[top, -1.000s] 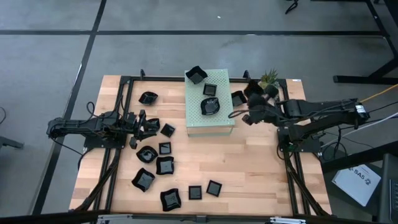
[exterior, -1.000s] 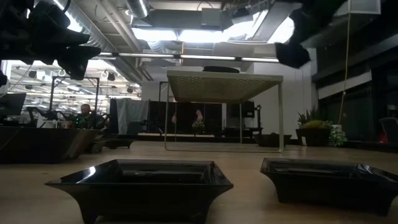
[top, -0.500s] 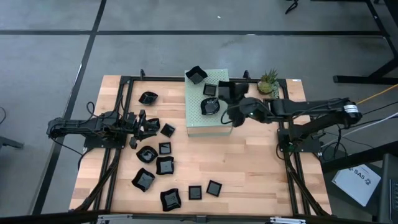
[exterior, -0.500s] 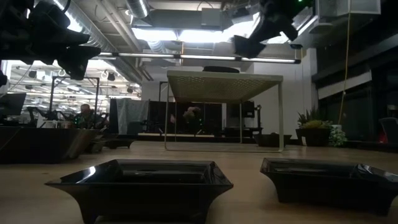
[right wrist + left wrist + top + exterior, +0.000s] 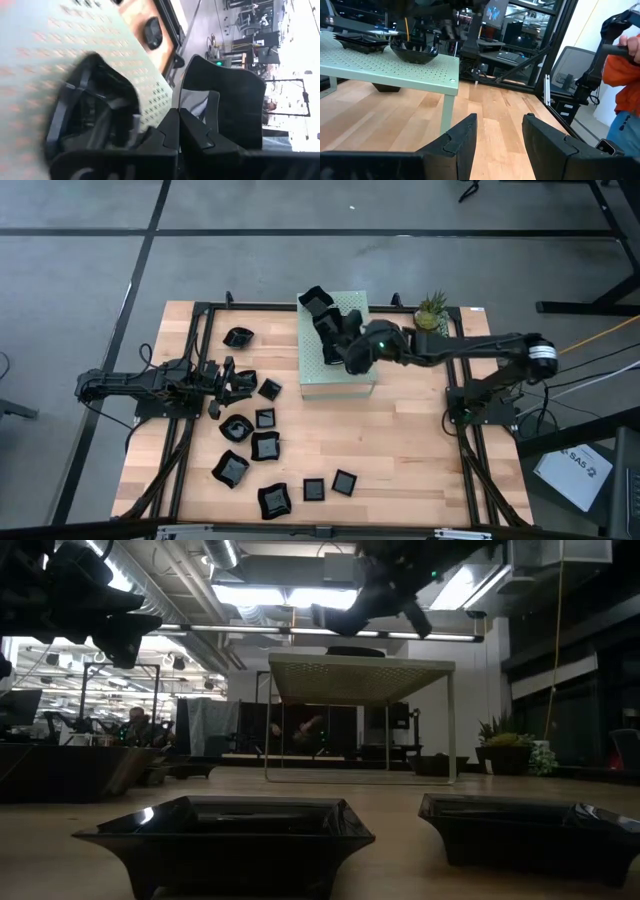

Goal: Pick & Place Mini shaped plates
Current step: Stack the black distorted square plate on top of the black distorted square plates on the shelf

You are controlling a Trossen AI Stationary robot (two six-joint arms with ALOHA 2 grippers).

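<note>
Several glossy black mini plates (image 5: 265, 445) lie on the wooden table's near left part; two of them fill the low view's foreground (image 5: 225, 835). More plates rest on the pale green perforated box (image 5: 340, 380), one at its far corner (image 5: 316, 300) and one below my right gripper (image 5: 90, 110). My right gripper (image 5: 345, 345) hovers above the box, shut on a black plate (image 5: 225, 95). My left gripper (image 5: 500, 135) waits open at the table's left with nothing between its fingers. My right gripper pinches the black plate by its rim (image 5: 186, 111) between its two shut fingers. The fingers slant down from the table's right side. The plate is lifted clear above the green box and sits tilted in the hold.
A small pineapple-like plant (image 5: 432, 308) stands at the far right of the table. The box stands on thin legs (image 5: 450, 725) with open room beneath. Bare wood lies between the box and the near right edge. A person's orange sleeve (image 5: 625, 65) shows beyond the table.
My right gripper has travelled from beside the plant toward the table's left, coming over the green box. Its wrist has rolled and tipped on the way. It has stayed shut, and the black plate has gone along with it, clear of the table.
</note>
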